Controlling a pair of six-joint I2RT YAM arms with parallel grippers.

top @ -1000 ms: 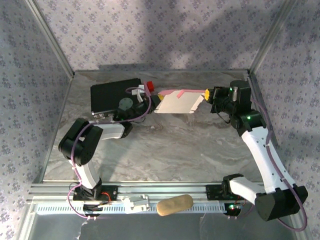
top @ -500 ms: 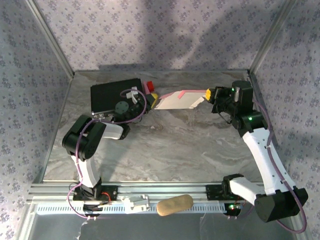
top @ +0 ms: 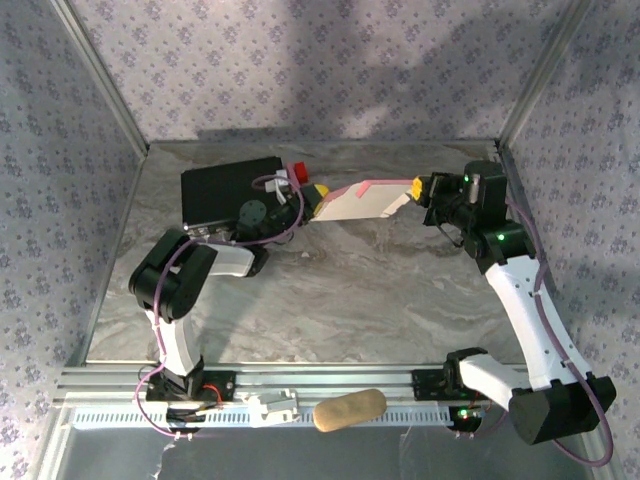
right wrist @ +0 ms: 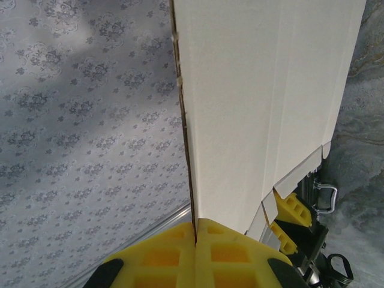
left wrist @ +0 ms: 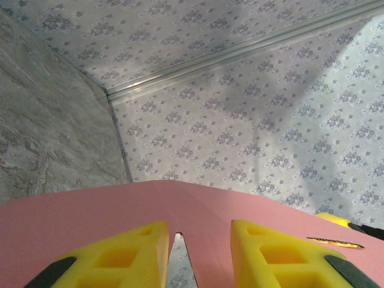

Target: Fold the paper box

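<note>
The right end effector grips the paper box at its 3 o'clock edge. The left end effector, fingers parted, is at its 9 o'clock edge.

Pink paper box, paler inside; black box; grey marbled table; floral walls.

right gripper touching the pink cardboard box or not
Touching: right wrist view shows the right gripper shut on the pink cardboard box edge.
</note>
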